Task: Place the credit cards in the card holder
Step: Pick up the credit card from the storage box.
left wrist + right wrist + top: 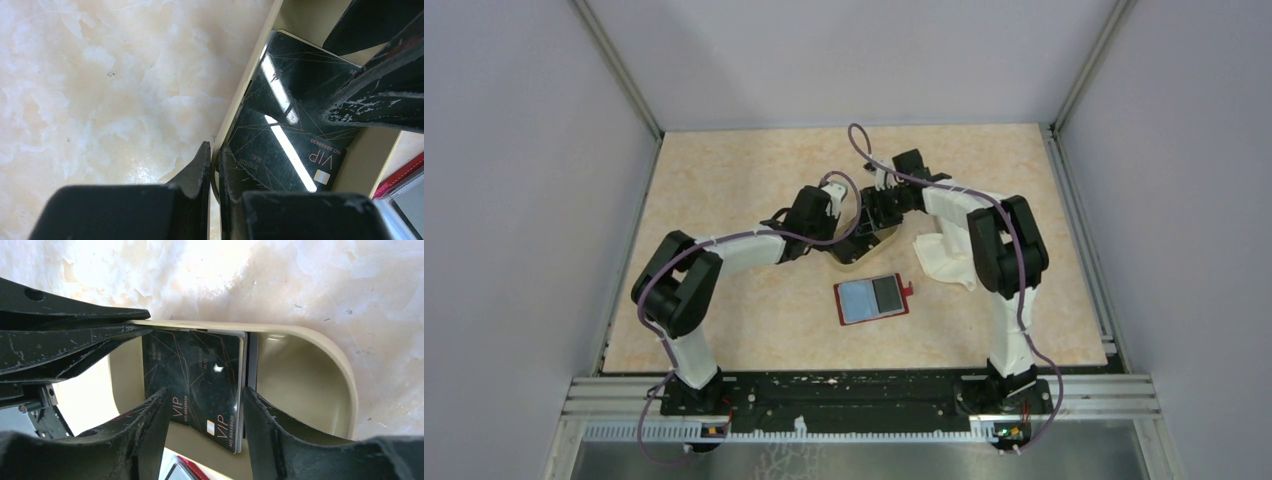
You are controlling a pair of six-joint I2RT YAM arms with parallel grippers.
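Right gripper (204,392) is lowered into tray (320,370), jaws set half-wide astride black cards (200,365); grip cannot be told. Left gripper (214,155) is pinched shut on tray rim.

Glossy plastic credit cards (195,375) in a smooth tan tray (320,390) on a marbled table (100,90).
The cards are black, mirror-bright plastic with glare streaks and fine gold-toned line print. The tray looks like moulded plastic with a dull sheen. The table top is cream, smooth and faintly shiny. The right gripper (205,391) has matt black fingers (280,440), scuffed with pale scratches. The card holder (872,299) is red and leather-like, and the cloth (944,258) is white and softly creased.
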